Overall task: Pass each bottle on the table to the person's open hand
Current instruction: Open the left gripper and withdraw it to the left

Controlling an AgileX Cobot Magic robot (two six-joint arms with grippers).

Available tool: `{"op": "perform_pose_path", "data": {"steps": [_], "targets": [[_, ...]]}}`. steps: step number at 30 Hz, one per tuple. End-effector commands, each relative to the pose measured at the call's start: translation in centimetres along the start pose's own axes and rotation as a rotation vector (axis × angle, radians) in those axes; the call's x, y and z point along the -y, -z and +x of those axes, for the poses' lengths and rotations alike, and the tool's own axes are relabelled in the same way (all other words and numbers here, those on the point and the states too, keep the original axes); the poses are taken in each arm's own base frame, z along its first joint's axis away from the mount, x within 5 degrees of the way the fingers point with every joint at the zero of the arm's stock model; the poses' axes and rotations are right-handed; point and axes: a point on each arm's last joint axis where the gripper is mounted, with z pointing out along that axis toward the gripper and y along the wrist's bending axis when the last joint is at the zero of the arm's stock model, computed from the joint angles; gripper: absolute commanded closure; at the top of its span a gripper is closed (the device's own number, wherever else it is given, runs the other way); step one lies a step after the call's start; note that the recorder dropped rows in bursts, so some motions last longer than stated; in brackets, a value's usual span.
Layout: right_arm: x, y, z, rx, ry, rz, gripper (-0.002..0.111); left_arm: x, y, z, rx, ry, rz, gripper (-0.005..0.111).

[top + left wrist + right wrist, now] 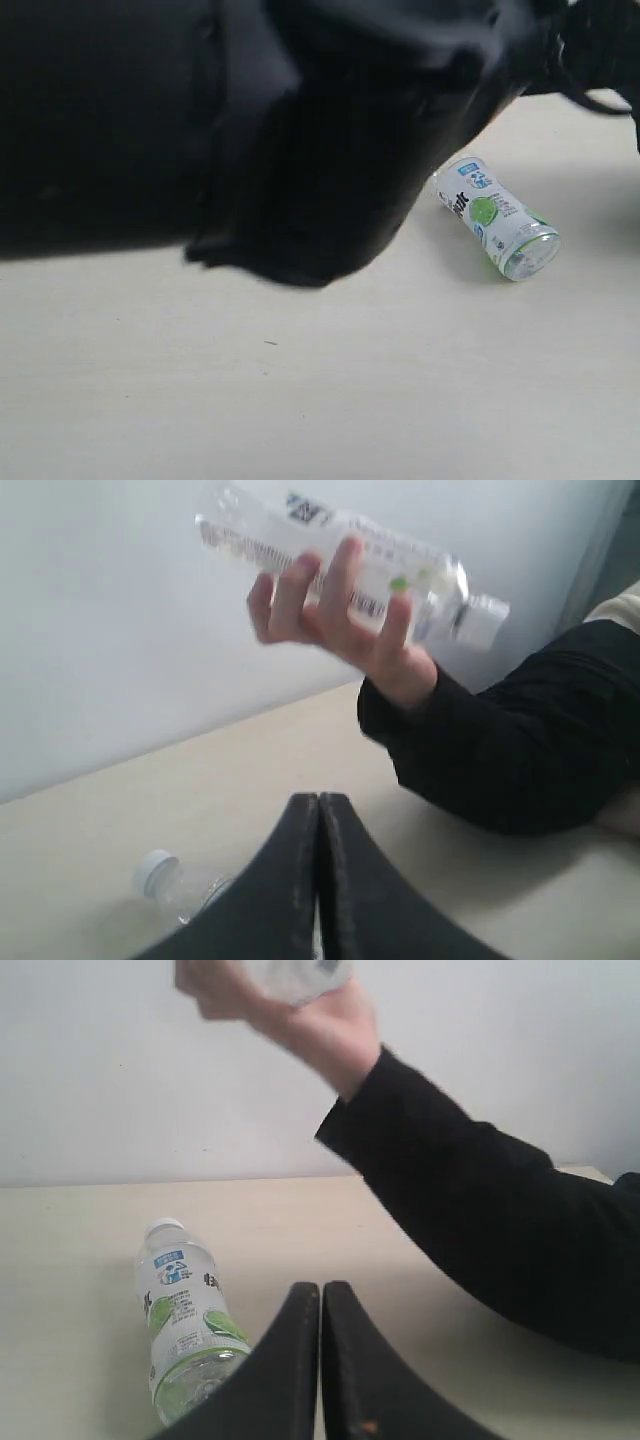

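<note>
Lying on the pale beige table (pixel 300 400), a clear green-fruit-labelled plastic bottle (pixel 497 219) is seen; left gripper (pixel 318 880) and right gripper (pixel 321 1360) are pressed together, empty.

Nothing here reads clearly. The lying bottle (pixel 497 217), at two o'clock on the table (pixel 300 400), has a white label with a blue emblem and bold dark lettering, too blurred to read. The held bottle (pixel 375 542) in the person's hand (pixel 345 620) shows a barcode and a dark logo, both illegible.
</note>
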Motion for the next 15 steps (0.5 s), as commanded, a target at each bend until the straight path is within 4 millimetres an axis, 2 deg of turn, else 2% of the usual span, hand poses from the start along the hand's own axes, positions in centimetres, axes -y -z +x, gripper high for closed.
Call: {"op": "perform_pose_path", "data": {"steps": [1, 2, 3, 5, 10, 12, 15], "targets": [[0.0, 0.0, 0.1, 0.006, 0.003, 0.006, 0.107, -1.0, 4.2, 2.2, 0.092, -0.078, 0.105, 0.107], [0.0, 0.0, 0.1, 0.006, 0.003, 0.006, 0.107, -1.4, 5.1, 2.8, 0.109, -0.066, 0.139, 0.107], [0.0, 0.0, 0.1, 0.006, 0.003, 0.006, 0.107, -2.4, 6.9, 5.0, 0.129, -0.067, 0.250, 0.107], [0.0, 0.0, 0.1, 0.006, 0.003, 0.006, 0.107, -3.5, 8.6, 7.0, 0.147, -0.073, 0.365, 0.107], [0.0, 0.0, 0.1, 0.006, 0.003, 0.006, 0.107, -4.5, 13.4, 10.2, 0.267, -0.113, 0.733, 0.107], [0.0, 0.0, 0.1, 0.006, 0.003, 0.006, 0.107, -5.1, 14.3, 10.8, 0.262, -0.119, 0.740, 0.107], [0.0, 0.0, 0.1, 0.006, 0.003, 0.006, 0.107, -5.3, 14.3, 11.5, 0.225, -0.130, 0.734, 0.107]]}}
